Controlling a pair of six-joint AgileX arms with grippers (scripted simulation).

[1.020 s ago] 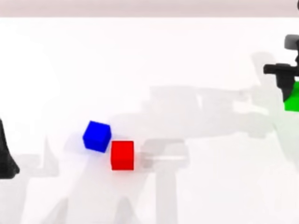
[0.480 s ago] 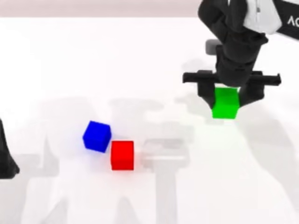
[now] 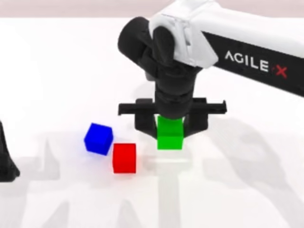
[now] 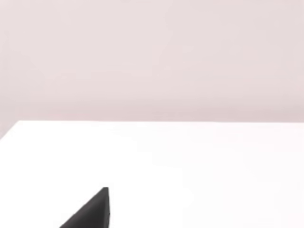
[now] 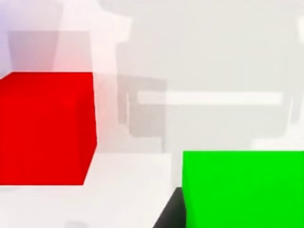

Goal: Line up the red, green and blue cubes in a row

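The green cube (image 3: 170, 134) sat a little below the centre of the top view, clamped between the two dark fingers of the right gripper (image 3: 170, 129), one finger against its left face and one against its right. Being a cube, it had no long axis; its edges ran square with the frame. Whether its underside touched the surface (image 3: 247, 190) could not be told from above. In the right wrist view the same cube (image 5: 243, 189) filled the lower right corner, with a dark piece of finger beside its lower left edge.

The red cube (image 3: 124, 158) lay just left of the green one and slightly lower in the frame, apart from it with a strip of bare white between them. Its edges were also square with the frame. In the right wrist view it (image 5: 46, 128) showed at mid left, separate from the green cube.

The blue cube (image 3: 99, 138) stood at the red one's upper left, its near corner close to or touching the red cube's upper left corner. It was turned at an angle, so its edges ran diagonally to the frame.

The right arm reached in from the upper right, its white casing marked AGILEX.

The left gripper (image 3: 7, 161) sat parked at the left edge, mid-low; whether it was open could not be told.
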